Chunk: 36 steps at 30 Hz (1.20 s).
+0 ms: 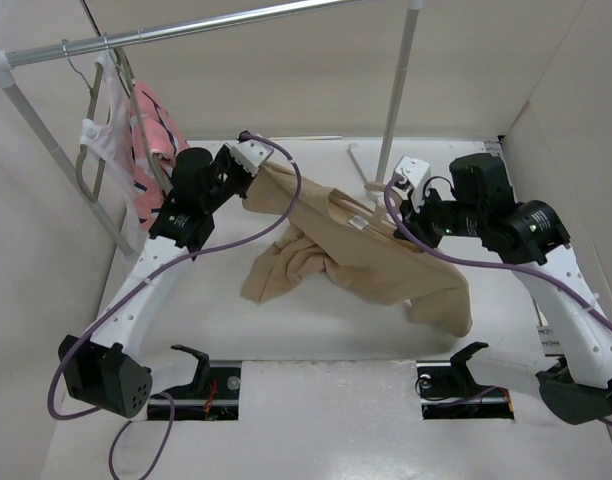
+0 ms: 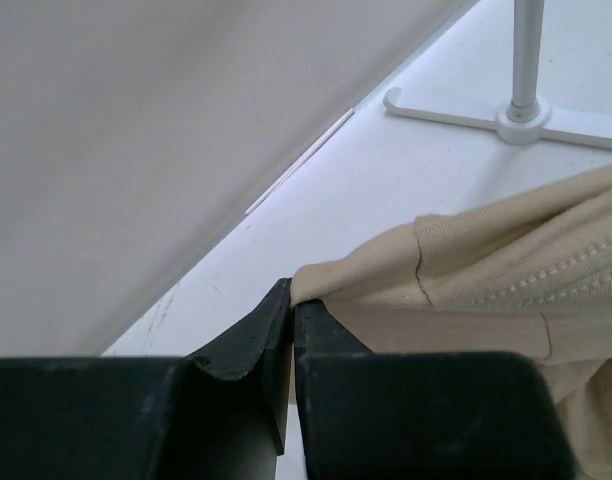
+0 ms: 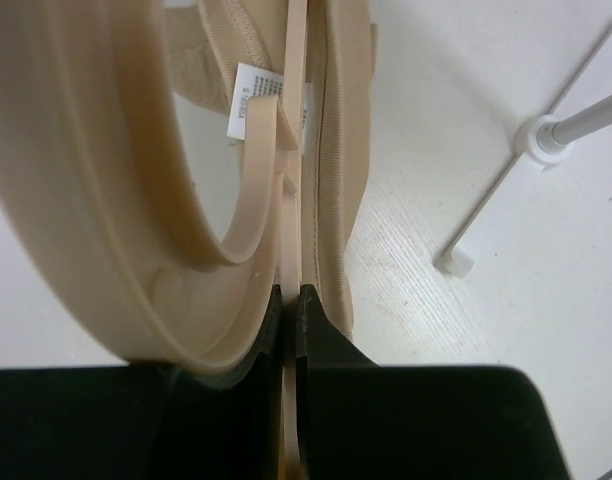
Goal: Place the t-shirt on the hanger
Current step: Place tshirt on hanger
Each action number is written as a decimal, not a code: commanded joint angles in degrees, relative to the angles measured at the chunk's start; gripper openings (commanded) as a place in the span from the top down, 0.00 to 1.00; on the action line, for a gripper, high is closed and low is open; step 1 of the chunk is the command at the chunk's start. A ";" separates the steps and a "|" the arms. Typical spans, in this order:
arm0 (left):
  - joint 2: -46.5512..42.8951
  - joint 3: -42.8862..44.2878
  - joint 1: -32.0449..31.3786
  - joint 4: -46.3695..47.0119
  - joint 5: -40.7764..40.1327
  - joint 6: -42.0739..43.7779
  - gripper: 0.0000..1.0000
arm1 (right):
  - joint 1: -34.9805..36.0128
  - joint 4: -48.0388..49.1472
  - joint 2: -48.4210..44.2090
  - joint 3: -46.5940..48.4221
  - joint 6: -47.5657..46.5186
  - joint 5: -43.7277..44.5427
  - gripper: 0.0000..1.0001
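The tan t-shirt (image 1: 351, 250) hangs stretched between my two grippers above the middle of the table, its lower part resting on the surface. My left gripper (image 1: 254, 172) is shut on a folded edge of the t-shirt (image 2: 506, 270), the cloth pinched at the jaw tips (image 2: 291, 300). My right gripper (image 1: 398, 218) is shut on a thin bar of the pale peach hanger (image 3: 116, 200), whose curved hook loop fills the left of the right wrist view. The shirt's collar (image 3: 346, 150) and white neck label (image 3: 251, 95) lie right against the hanger. In the top view the shirt hides most of the hanger.
A clothes rack spans the back, with its rod (image 1: 186, 30) and right upright (image 1: 398, 90). A pink patterned garment (image 1: 151, 140) and a white one (image 1: 98, 140) hang on grey hangers at the left. The rack's foot (image 2: 521, 120) stands behind the shirt. Two black stands (image 1: 196, 370) (image 1: 461, 365) sit at the near edge.
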 commanded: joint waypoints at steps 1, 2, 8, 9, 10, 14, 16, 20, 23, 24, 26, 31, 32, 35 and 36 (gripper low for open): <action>0.26 2.55 0.46 5.51 0.54 1.39 1.00 | -0.23 -0.78 -0.26 -0.26 -0.43 -0.33 1.00; 0.87 2.55 0.46 5.51 -0.07 1.40 1.00 | -0.23 -0.78 -0.26 -0.26 -0.43 -0.34 1.00; 2.37 3.17 0.46 3.15 -0.79 5.69 1.00 | -0.23 -2.28 -1.31 -0.26 -1.66 -0.86 1.00; 2.37 2.47 0.46 1.57 1.66 6.66 1.00 | -0.23 -1.49 -2.01 0.26 -1.66 -1.82 1.00; 2.37 2.46 0.46 0.95 2.46 6.15 1.00 | -0.23 -0.96 -2.02 0.26 -1.66 -3.31 1.00; 3.16 2.99 0.46 -3.01 6.07 5.00 0.63 | -0.23 -0.25 -1.31 1.49 -3.06 -8.15 1.00; 2.46 2.99 0.46 -5.28 9.66 6.05 0.44 | -0.23 -0.25 -0.79 1.49 -3.07 -8.77 1.00; 1.41 5.01 0.46 -10.82 15.47 9.47 0.33 | -0.23 -0.25 -0.26 1.49 -3.59 -8.16 1.00; 0.88 6.59 0.46 -18.17 23.43 16.40 0.33 | -0.23 0.27 0.88 1.49 -3.59 -8.16 1.00; 0.35 7.38 0.46 -20.57 26.09 18.78 0.33 | -0.23 0.27 0.88 1.49 -3.59 -8.16 1.00; 0.35 9.04 0.46 -29.23 31.71 27.00 0.33 | -0.23 0.27 2.02 1.49 -3.59 -8.16 1.00; 0.35 10.11 -0.77 -40.98 42.20 38.31 0.30 | -0.23 2.02 3.69 3.25 -3.59 -8.77 1.00; 0.35 8.54 -1.38 -40.02 42.20 36.92 0.28 | -0.23 2.64 3.70 3.77 -3.59 -9.82 1.00; 0.35 7.39 -2.87 -34.49 40.45 31.91 0.20 | 2.21 6.32 4.22 3.78 -2.98 -12.03 1.00; 0.35 7.39 -2.88 -33.17 39.66 30.68 0.20 | 3.01 7.03 4.22 3.78 -2.37 -12.55 1.00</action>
